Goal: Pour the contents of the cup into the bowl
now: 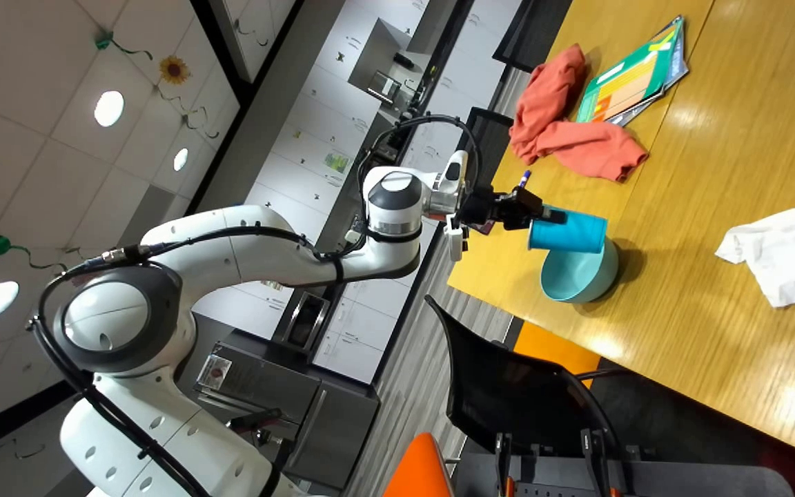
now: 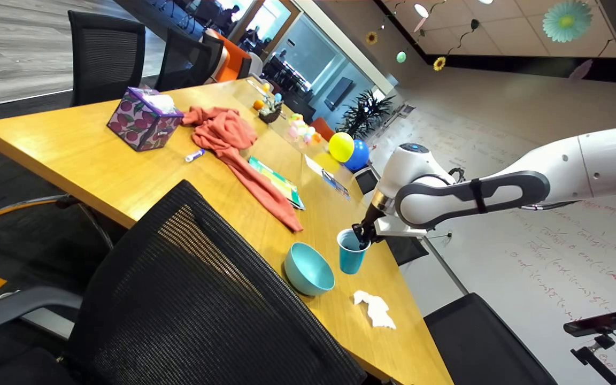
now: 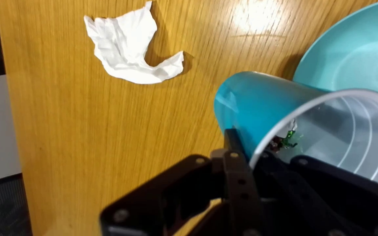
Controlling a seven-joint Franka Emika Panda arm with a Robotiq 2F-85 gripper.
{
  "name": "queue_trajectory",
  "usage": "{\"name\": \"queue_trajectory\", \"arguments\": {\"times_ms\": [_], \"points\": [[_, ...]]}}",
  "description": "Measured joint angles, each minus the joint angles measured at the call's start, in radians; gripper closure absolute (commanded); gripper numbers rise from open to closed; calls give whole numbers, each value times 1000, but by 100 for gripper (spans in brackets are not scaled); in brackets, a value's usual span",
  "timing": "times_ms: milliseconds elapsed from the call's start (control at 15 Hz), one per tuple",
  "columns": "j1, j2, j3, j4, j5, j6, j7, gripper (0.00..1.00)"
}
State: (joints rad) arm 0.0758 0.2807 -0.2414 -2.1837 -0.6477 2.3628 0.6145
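A whiteboard [image 2: 559, 246] and mesh chairs [image 2: 195, 299] show an office.

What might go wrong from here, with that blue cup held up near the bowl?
The end effector pinches the tapered blue plastic cup by one side of its wall, so it might swivel or slip when tipped. The small dark, green and silvery bits inside could miss the round teal bowl and scatter on the yellowish wooden table if poured off-centre.
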Motion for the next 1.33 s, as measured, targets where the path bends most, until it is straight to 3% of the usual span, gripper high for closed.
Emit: {"name": "queue_trajectory", "arguments": {"times_ms": [333, 600, 933, 1333], "points": [[-2, 3, -1, 4, -3, 0, 0, 99], [13, 27, 2, 12, -122, -37, 143, 99], [50, 97, 55, 68, -271, -237, 384, 99], [83, 191, 141, 153, -338, -520, 535, 99]]}}
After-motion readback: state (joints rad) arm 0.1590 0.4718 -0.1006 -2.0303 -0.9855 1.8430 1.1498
